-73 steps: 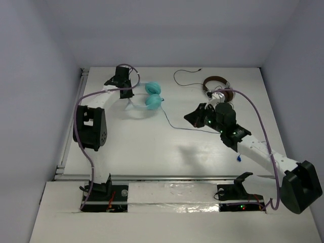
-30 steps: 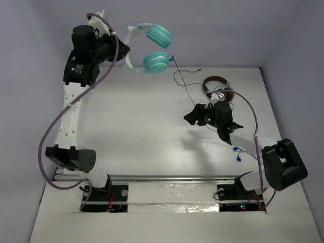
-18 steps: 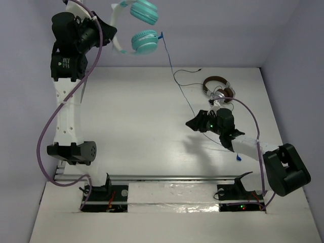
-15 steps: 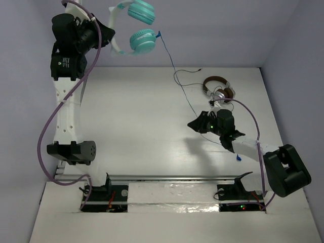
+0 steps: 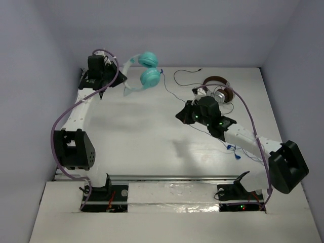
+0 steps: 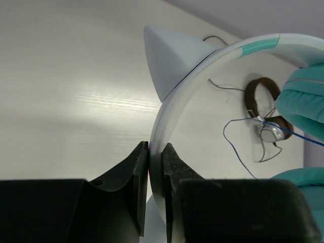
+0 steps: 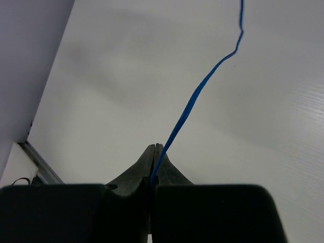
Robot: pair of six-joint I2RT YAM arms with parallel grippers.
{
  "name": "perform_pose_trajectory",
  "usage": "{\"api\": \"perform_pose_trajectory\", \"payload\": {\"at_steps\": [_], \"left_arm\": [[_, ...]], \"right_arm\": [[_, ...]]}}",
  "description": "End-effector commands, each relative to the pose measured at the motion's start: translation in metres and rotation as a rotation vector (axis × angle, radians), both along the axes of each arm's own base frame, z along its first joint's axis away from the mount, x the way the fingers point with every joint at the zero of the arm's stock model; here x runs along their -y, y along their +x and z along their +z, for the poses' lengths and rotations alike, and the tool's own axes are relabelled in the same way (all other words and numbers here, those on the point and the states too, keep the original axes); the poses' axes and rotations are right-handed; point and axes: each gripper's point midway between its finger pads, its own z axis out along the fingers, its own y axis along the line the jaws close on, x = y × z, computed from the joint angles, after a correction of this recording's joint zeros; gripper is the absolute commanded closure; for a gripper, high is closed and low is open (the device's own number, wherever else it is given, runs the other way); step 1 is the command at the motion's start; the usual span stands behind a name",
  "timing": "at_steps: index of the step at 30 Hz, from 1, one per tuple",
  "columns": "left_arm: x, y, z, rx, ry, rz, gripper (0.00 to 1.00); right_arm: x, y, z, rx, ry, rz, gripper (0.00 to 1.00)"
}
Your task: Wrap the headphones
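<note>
On your white tabletop (image 5: 142, 136), the left arm (image 5: 76, 116) reaches to the far left corner and the right arm (image 5: 248, 139) stretches in toward the middle. The teal over-ear headphones with the pale translucent headband (image 5: 146, 71) are up at that far left corner, held off the surface with the earcups pointing toward the centre. The brown-and-silver headphones with the black cable (image 5: 217, 90) lie on the far right side, just beyond the right arm's wrist. Your left gripper (image 6: 156, 152) is clamped tight on the pale headband (image 6: 197, 63), fingers nearly touching. Your right gripper (image 7: 154, 149) is pinched fully closed on the thin blue cable (image 7: 202, 86), which runs up and away from the fingertips.
</note>
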Motion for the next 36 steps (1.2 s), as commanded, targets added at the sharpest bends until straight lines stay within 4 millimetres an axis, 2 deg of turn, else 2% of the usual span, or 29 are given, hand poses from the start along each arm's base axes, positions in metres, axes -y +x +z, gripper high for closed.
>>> {"api": "perform_pose_trajectory", "payload": {"at_steps": [1,2,3,4,5,6,7,8,10,11,14,16,20,22,25,29,35,36], "left_arm": [[0.015,-0.002,0.068,0.235,-0.036,0.018,1.0],[0.017,-0.003,0.065,0.233,-0.027,0.028,1.0],[0.017,-0.002,0.053,0.215,-0.012,0.053,1.0],[0.019,-0.002,0.047,0.206,-0.001,0.063,1.0],[0.033,-0.004,0.042,0.201,0.01,0.048,1.0],[0.032,-0.003,0.032,0.189,0.036,0.08,1.0],[0.036,-0.003,0.029,0.186,0.049,0.083,1.0],[0.048,-0.005,0.021,0.178,0.07,0.064,1.0],[0.058,-0.006,0.009,0.16,0.092,0.052,1.0],[0.06,-0.004,0.0,0.147,0.111,0.066,1.0],[0.089,-0.013,-0.025,0.112,0.121,-0.012,1.0],[0.11,-0.025,-0.045,0.085,0.149,-0.067,1.0],[0.131,-0.044,-0.072,0.039,0.169,-0.153,1.0],[0.132,-0.053,-0.083,0.012,0.191,-0.198,1.0],[0.141,-0.066,-0.087,-0.003,0.224,-0.243,1.0],[0.157,-0.077,-0.089,-0.015,0.278,-0.298,1.0],[0.159,-0.094,-0.092,-0.033,0.259,-0.358,1.0],[0.161,-0.098,-0.092,-0.036,0.253,-0.381,1.0]], "right_arm": [[-0.013,0.001,-0.004,-0.01,-0.111,-0.006,1.0],[-0.02,-0.005,-0.014,-0.032,-0.15,0.021,1.0],[-0.035,-0.021,-0.017,-0.046,-0.181,0.074,1.0],[-0.043,-0.028,-0.018,-0.049,-0.202,0.105,1.0],[-0.056,-0.03,-0.004,-0.017,-0.21,0.137,1.0],[-0.061,-0.041,-0.011,-0.039,-0.252,0.17,1.0],[-0.077,-0.059,-0.007,-0.027,-0.265,0.232,1.0],[-0.088,-0.064,0.009,0.009,-0.262,0.263,1.0],[-0.096,-0.084,0.02,0.021,-0.284,0.317,1.0],[-0.098,-0.088,0.028,0.039,-0.285,0.335,1.0],[-0.095,-0.089,0.064,0.101,-0.263,0.342,1.0],[-0.09,-0.087,0.083,0.143,-0.259,0.329,1.0],[-0.076,-0.068,0.092,0.199,-0.346,0.242,1.0],[-0.069,-0.06,0.093,0.206,-0.385,0.197,1.0],[-0.054,-0.043,0.092,0.214,-0.429,0.131,1.0],[-0.042,-0.03,0.108,0.242,-0.427,0.091,1.0],[0.003,0.005,0.116,0.241,-0.437,-0.038,1.0],[0.004,0.008,0.119,0.251,-0.421,-0.04,1.0]]}}
